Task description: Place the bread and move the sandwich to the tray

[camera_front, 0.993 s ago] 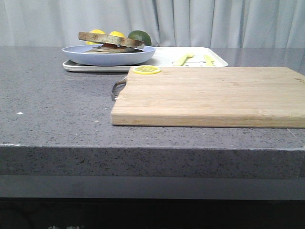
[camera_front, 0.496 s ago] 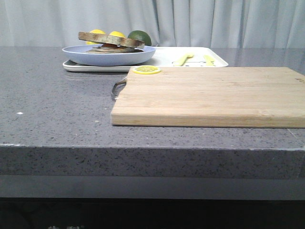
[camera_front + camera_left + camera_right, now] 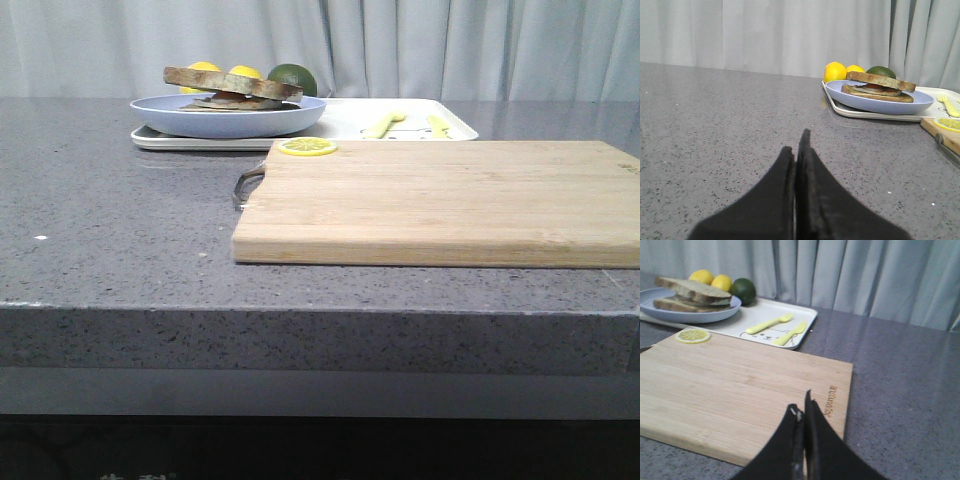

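From the front view I see no change against the earlier pictures: the plate, the board and the tray lie in the same places, and no arm enters that view.

The sandwich (image 3: 233, 88) sits on the blue plate (image 3: 228, 113), and the bread (image 3: 232, 81) lies on top of it as the upper slice, a little tilted. The plate stands on the left end of the tray (image 3: 345, 119), at the far side of the grey counter (image 3: 110, 210). Behind the plate are two lemons (image 3: 222, 70) and a dark green fruit (image 3: 293, 78). On the free right part of the tray lie a yellow fork (image 3: 770, 323) and a yellow knife (image 3: 790, 333).

The wooden cutting board (image 3: 440, 200) lies in front of the tray, its far edge just beside the tray's near rim. A lemon slice (image 3: 307, 147) rests on its far left corner, and a metal handle (image 3: 248, 185) stands out from its left edge.

My left gripper (image 3: 799, 150) is fully closed, fingers pressed together, holding nothing, low over the bare counter well to the left of the plate. My right gripper (image 3: 804, 410) is also closed and empty, over the near right part of the board. The counter left of the board is open, and also the strip to the right of it.
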### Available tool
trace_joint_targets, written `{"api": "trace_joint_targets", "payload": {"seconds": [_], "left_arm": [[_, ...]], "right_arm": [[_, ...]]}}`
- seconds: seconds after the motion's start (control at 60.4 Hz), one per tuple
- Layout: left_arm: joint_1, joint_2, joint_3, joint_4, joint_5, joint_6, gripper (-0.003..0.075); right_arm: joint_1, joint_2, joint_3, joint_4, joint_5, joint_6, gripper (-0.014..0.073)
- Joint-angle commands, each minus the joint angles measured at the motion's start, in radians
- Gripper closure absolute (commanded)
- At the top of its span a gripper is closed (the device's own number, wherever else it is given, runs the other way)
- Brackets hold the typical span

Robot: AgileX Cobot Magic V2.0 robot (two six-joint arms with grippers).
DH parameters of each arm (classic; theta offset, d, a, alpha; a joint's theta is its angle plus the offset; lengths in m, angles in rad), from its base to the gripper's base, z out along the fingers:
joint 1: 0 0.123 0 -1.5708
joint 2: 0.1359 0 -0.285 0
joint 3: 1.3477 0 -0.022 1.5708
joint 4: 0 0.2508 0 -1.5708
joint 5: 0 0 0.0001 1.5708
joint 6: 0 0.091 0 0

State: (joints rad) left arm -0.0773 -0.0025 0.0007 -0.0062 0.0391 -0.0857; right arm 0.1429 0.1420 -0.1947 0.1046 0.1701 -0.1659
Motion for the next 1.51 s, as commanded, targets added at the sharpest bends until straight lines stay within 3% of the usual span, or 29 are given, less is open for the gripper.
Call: {"api": "trace_joint_targets", "payload": {"seconds": [0.0, 0.215, 0.894, 1.109, 1.489], "left_arm": [[0.0, -0.021, 0.005, 0.0, -0.084, -0.008, 0.0738], [0.0, -0.021, 0.005, 0.0, -0.084, -0.008, 0.0738], [0.0, -0.021, 0.005, 0.0, -0.084, -0.008, 0.0738], [0.0, -0.021, 0.005, 0.0, -0.084, -0.008, 0.0738], [0.0, -0.021, 0.005, 0.0, -0.084, -0.008, 0.0738]], "right_arm": [[-0.043, -0.077, 0.071, 0.022, -0.179, -0.003, 0.0661], [-0.076, -0.174, 0.222, 0.051, -0.254, -0.003, 0.0661], [-0.084, -0.174, 0.219, 0.049, -0.209, -0.003, 0.0661], [-0.084, -0.174, 0.219, -0.069, -0.223, 0.166, 0.0661], [-0.156, -0.174, 0.219, -0.069, -0.223, 0.166, 0.0661]]}}
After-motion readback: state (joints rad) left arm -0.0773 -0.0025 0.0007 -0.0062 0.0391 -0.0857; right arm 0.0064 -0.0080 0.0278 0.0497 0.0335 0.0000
